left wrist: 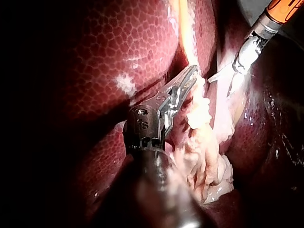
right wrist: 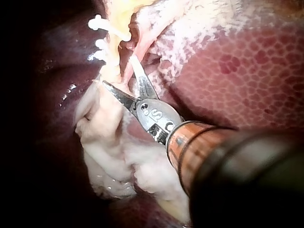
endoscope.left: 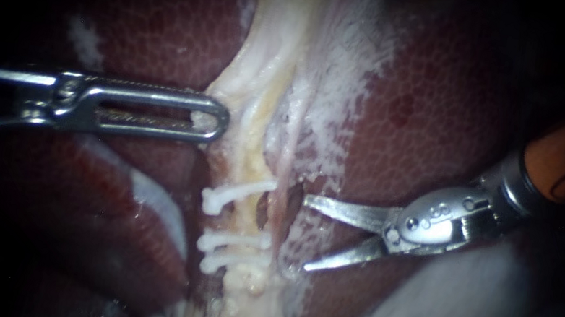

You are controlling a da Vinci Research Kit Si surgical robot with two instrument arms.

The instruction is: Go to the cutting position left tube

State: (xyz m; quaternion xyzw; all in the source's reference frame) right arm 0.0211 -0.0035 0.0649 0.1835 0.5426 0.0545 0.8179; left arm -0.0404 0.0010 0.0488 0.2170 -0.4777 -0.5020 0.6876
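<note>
Three white clips lie across the pale left tube: one clip above and two clips below, with a bare stretch between them. A thinner pink tube runs just to its right. My right instrument comes in from the right with its two blades open; the tips stand just right of the pink tube, level with the bare stretch. In the right wrist view the clips lie ahead of the open blades. My left instrument is shut on pale tissue higher up.
Dark red liver lies on both sides of the pale band. White filmy tissue covers the liver's edge beside the tubes. In the left wrist view a ragged pale tissue mass hangs beside my left instrument, with the right instrument beyond it.
</note>
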